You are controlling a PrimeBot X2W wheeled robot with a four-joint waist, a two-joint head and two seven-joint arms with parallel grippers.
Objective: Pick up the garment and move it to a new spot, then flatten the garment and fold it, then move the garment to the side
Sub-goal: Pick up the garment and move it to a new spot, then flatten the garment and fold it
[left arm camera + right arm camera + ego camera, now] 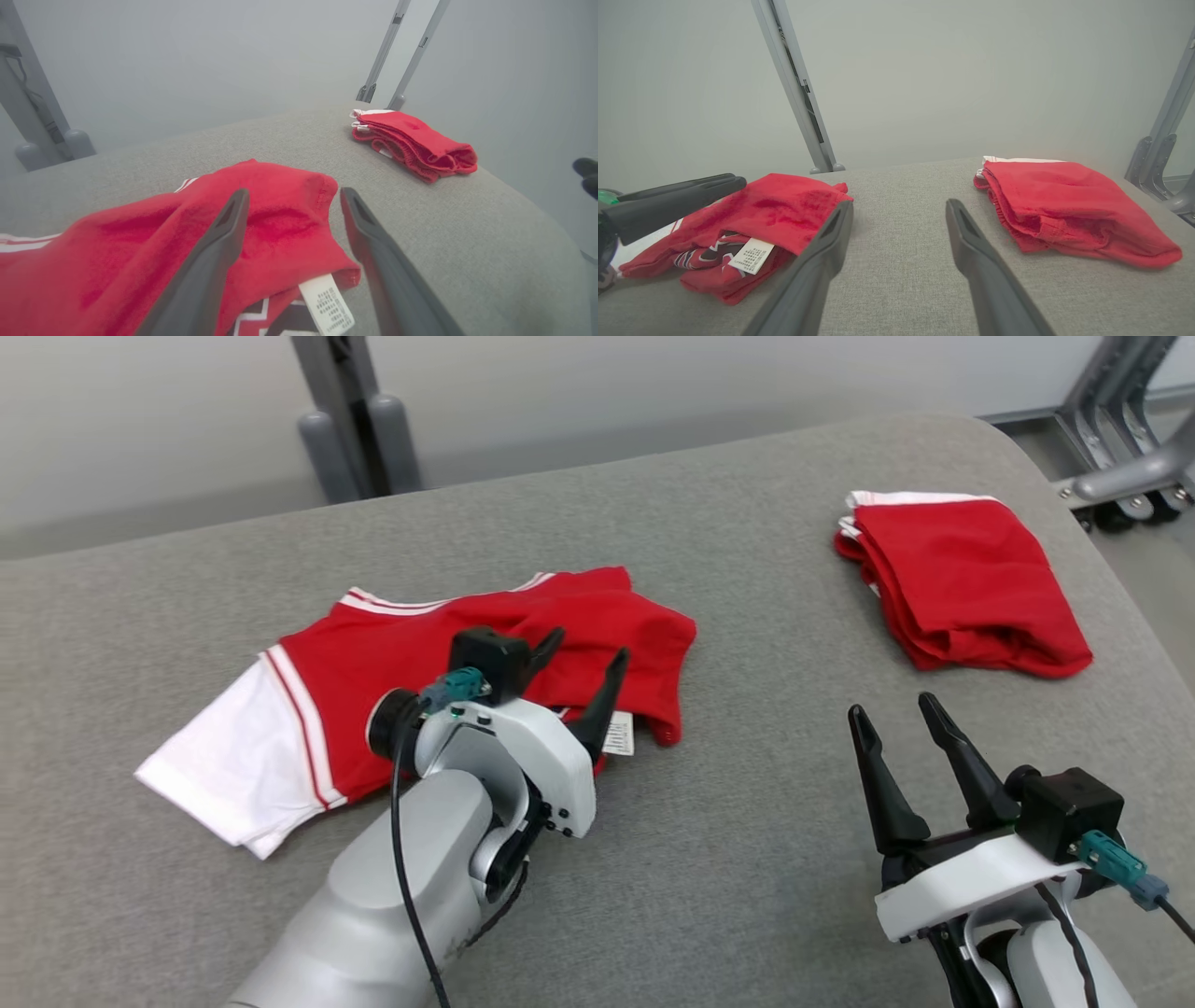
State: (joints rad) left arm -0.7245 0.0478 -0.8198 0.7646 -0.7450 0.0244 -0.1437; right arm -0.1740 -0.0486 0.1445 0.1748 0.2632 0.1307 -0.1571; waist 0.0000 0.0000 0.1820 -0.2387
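A red garment with white sleeves and stripes lies rumpled on the grey table, a white label showing at its near right edge. My left gripper hovers over that edge, open, with nothing between its fingers; the left wrist view shows the red cloth and its label under the spread fingers. My right gripper stands open above bare table at the lower right. In the right wrist view the garment lies to the left of my right gripper.
A second red garment, folded, lies at the table's far right, also seen as a folded pile. Grey metal frame legs stand behind the table, and a wheeled base is beyond the right corner.
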